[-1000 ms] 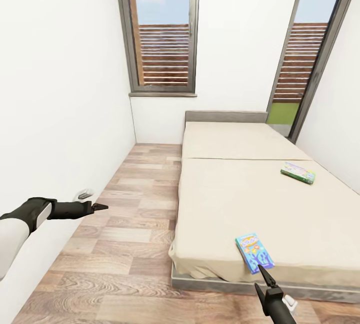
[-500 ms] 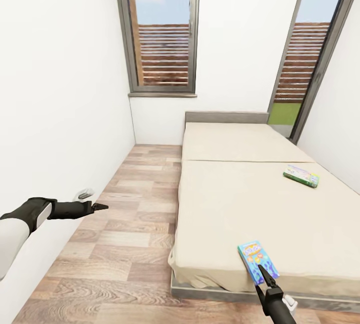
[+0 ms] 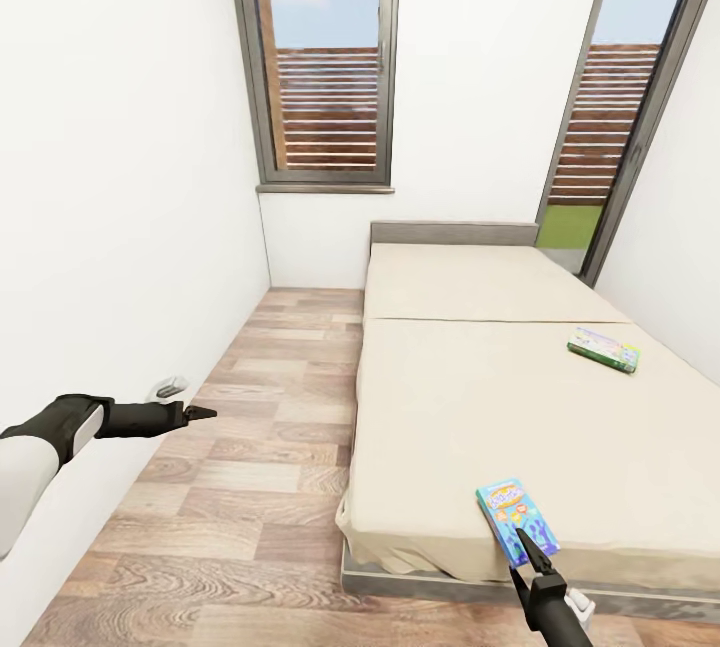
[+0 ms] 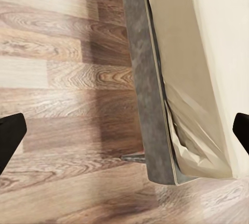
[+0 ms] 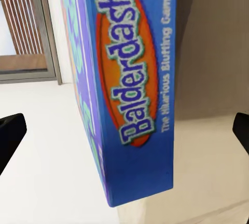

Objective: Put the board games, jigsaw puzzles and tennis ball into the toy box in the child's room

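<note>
- Small blue board game (image 3: 516, 520) lies flat on the bed (image 3: 470, 397), near the foot edge: within reach from the floor.
- Right gripper (image 3: 531, 549) at the box's near end; jaws spread wide either side in the right wrist view, box end (image 5: 132, 89) between them, likely lined up to pinch. Contact hard to judge.
- Green-edged board game (image 3: 603, 348) well apart, toward the far side.
- Left gripper (image 3: 200, 414) held over the wood floor (image 3: 250, 487), jaws spread, holding nothing.

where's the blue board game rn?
In the head view the blue board game lies flat on the bed, near its foot edge, just ahead of the right hand; the right wrist view shows its edge up close.
</note>
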Robot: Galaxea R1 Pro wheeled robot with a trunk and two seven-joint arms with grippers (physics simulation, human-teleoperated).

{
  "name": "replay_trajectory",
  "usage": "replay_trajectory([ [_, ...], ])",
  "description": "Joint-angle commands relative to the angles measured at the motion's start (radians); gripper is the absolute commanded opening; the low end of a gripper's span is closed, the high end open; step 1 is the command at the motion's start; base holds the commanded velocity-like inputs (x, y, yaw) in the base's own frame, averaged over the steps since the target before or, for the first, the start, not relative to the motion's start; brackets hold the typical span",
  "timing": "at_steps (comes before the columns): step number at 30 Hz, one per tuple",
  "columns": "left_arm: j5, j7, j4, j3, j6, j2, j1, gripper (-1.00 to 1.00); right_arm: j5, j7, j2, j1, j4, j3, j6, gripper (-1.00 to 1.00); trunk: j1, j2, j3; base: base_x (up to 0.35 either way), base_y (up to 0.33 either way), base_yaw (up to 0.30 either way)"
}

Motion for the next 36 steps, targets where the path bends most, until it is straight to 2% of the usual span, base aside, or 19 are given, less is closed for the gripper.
replay_trajectory([
  [1,-0.009,-0.004,-0.001,0.009,0.007,0.0,0.0,1.0,-0.009,0.002,0.0,-0.001,0.0,-0.001,0.009,1.0,0.0,0.0,-0.001,0.0,0.0,0.0],
  [14,-0.01,-0.004,-0.001,0.009,0.003,0.0,0.0,1.0,-0.007,0.002,0.001,-0.001,0.0,-0.001,0.009,1.0,0.0,0.0,-0.001,0.039,0.005,0.0],
  [23,-0.011,-0.004,-0.001,0.009,0.003,0.0,0.0,1.0,-0.008,0.003,0.012,-0.001,0.0,-0.001,0.007,1.0,0.0,0.0,-0.001,0.021,0.002,0.0],
  [24,-0.011,-0.004,-0.001,0.009,0.002,0.0,0.0,1.0,-0.008,0.003,0.013,-0.001,0.0,-0.001,0.006,-1.0,0.0,0.0,-0.001,0.002,0.0,0.0],
  [36,-0.009,-0.005,-0.001,0.009,0.007,0.0,0.0,1.0,-0.01,0.002,0.014,-0.001,0.0,-0.001,0.009,-1.0,0.0,0.0,-0.001,0.0,0.0,0.0],
])
